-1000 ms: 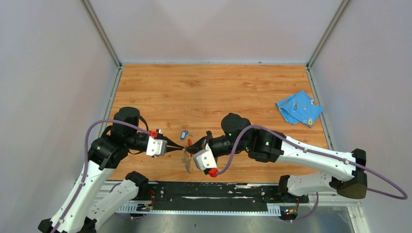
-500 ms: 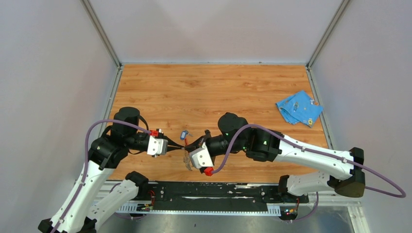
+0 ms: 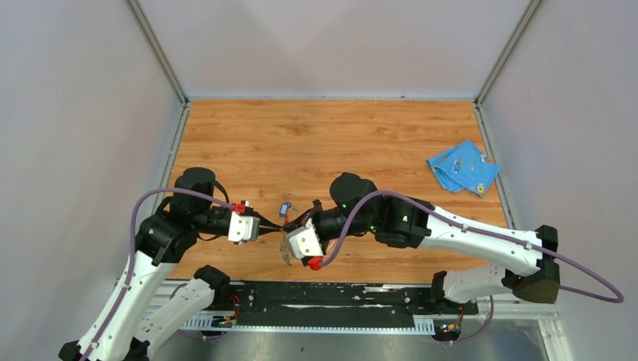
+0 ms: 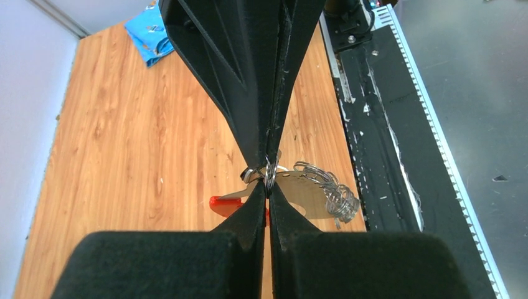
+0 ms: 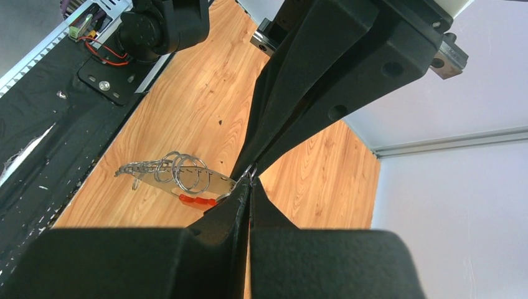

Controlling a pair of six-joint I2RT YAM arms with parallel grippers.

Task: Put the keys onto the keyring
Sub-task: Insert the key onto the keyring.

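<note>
Both arms are held high over the table's (image 3: 338,135) near edge. Left gripper (image 3: 281,226) and right gripper (image 3: 290,225) meet tip to tip. Both jaws are fully closed, each pinching the keyring (image 4: 305,192) by its small ring, fob just beside the tips.

Count:
- 1 keyring
- 1 blue key (image 3: 284,208), on the table just past the tips
- second key: can't tell
- 1 cloth (image 3: 463,167), far right

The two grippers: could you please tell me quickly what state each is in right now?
Left gripper: shut, pinching the keyring by its small ring.
Right gripper: shut, pinching the same ring.
</note>
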